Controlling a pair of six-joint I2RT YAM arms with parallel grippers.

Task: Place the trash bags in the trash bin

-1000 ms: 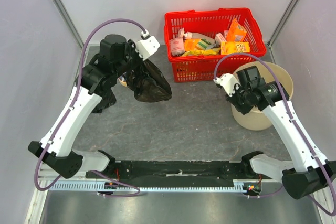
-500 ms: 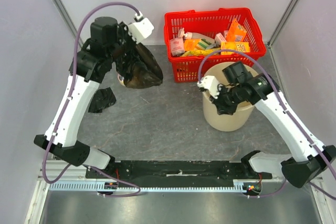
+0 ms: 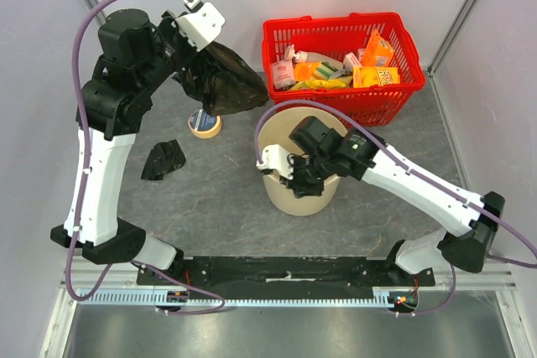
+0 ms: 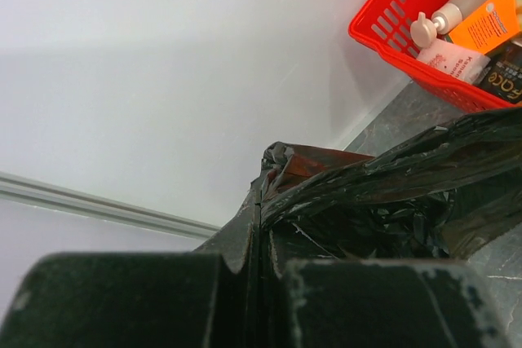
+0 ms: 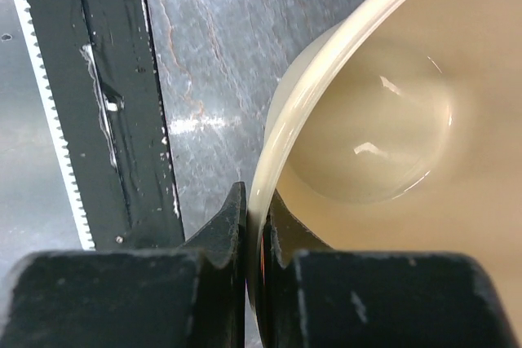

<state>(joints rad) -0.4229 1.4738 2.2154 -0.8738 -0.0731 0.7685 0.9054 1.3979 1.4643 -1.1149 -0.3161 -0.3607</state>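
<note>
Top external: your left pincer (image 3: 198,58) clamps a trash bag (image 3: 231,83) aloft; your right pincer (image 3: 296,182) pinches the trash bin (image 3: 289,204) rim, probably positioning it.

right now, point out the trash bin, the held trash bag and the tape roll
trash bin (image 3: 284,197), top external view, lower outer wall
held trash bag (image 3: 228,83), top external view, middle of bag
tape roll (image 3: 205,132), top external view, near side of ring
</note>
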